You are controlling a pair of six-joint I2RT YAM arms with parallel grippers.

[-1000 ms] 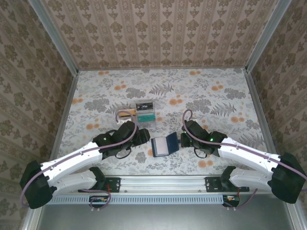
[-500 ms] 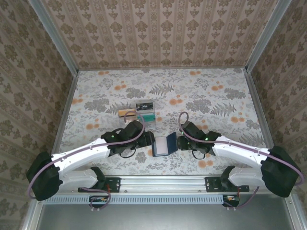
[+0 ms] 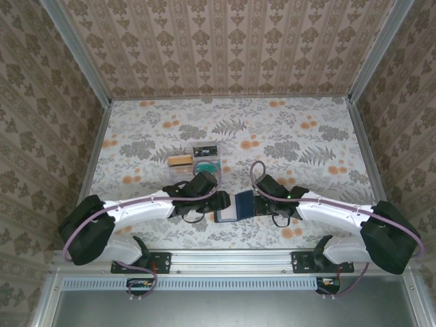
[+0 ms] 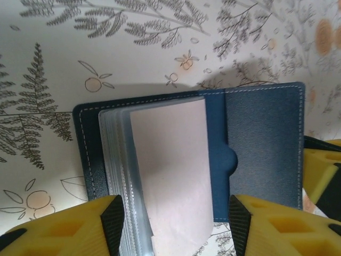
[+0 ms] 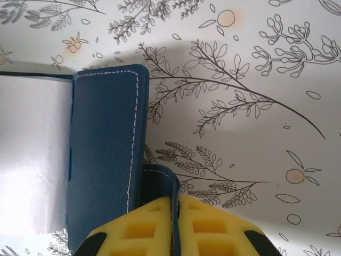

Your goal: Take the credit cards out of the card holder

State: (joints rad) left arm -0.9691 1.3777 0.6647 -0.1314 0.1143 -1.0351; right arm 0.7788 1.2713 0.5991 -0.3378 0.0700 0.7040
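Seemingly nothing is extracted yet: dark navy folding card holder is pinched by right gripper, w/ left gripper held wide.

Lab test cell, wallpapered walls, aluminium frame

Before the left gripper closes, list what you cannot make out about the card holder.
Credit cards: in the left wrist view the frosted sleeves show one pale blank face; count and colour unreadable.
Card holder near edge: cut off by that frame's bottom edge, between the left gripper fingers.
Clamped cover edge: hidden inside the right gripper, right wrist view.
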